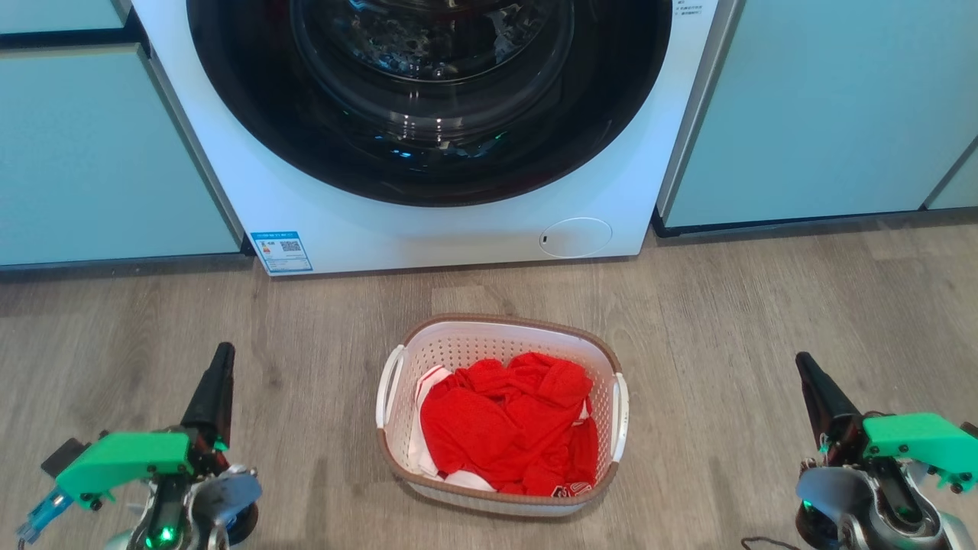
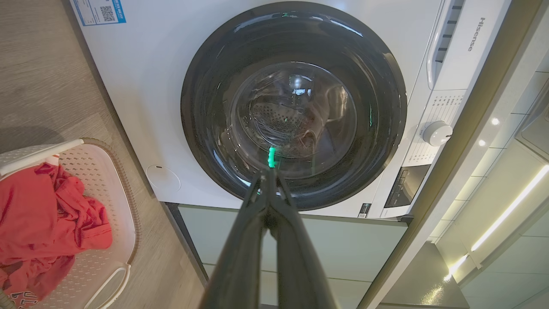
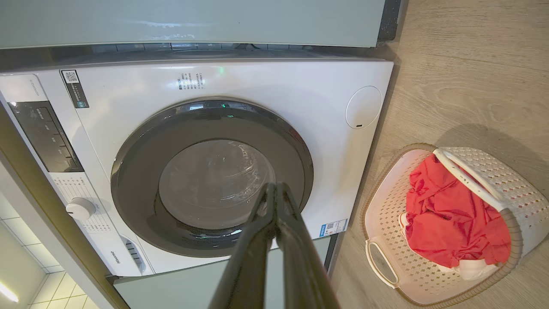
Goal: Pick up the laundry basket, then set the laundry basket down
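The laundry basket [image 1: 489, 340] stands on the wood floor in front of the washing machine, white and perforated with a brown rim and a white handle on each side. Red clothing [image 1: 508, 424] fills it, with some white cloth underneath. My left gripper [image 1: 221, 359] hovers well to the basket's left, fingers shut with nothing in them. My right gripper [image 1: 804, 367] hovers well to its right, also shut and empty. The left wrist view has the basket [image 2: 128, 206] at its lower left and the gripper [image 2: 268, 176] closed. In the right wrist view the basket [image 3: 510, 184] sits lower right, gripper [image 3: 274, 189] closed.
A white front-loading washing machine [image 1: 344, 229] with a closed dark round door [image 1: 428, 92] stands just behind the basket. Pale green cabinets [image 1: 92, 153] flank it on both sides. Bare wood floor [image 1: 726, 328] lies between each gripper and the basket.
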Available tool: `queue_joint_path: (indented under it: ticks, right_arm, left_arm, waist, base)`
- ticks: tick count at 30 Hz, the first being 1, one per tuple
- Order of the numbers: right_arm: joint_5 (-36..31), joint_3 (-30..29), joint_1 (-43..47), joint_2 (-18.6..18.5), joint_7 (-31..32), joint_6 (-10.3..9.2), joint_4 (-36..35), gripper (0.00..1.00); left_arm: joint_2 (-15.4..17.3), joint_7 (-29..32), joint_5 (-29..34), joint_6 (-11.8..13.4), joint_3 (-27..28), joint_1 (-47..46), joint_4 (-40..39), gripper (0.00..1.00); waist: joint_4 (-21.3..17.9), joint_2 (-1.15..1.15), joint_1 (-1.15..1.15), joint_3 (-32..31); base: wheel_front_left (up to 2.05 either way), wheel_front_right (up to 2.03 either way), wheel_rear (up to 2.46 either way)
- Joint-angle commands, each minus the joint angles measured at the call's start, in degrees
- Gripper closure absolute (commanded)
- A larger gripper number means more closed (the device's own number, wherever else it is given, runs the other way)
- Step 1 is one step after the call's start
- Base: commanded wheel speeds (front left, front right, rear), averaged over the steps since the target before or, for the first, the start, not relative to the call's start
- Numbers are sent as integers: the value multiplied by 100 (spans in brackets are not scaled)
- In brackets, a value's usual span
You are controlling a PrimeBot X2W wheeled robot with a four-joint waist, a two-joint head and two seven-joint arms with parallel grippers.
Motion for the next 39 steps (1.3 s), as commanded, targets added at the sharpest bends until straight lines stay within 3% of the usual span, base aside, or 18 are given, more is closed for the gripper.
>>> queue_joint_path:
  ticks: [1, 39]
  right_arm:
    - [-59, 97, -273, -44, 50, 28, -176, 100]
    - [-62, 94, -273, -42, 52, 28, -176, 100]
  left_arm:
    - [54, 44, 54, -40, 209, -319, -167, 100]
    - [53, 46, 56, -40, 212, -320, -167, 100]
  waist:
    - [0, 0, 0, 0]
    - [0, 0, 0, 0]
  base:
    - [0, 0, 0]
    - [0, 0, 0]
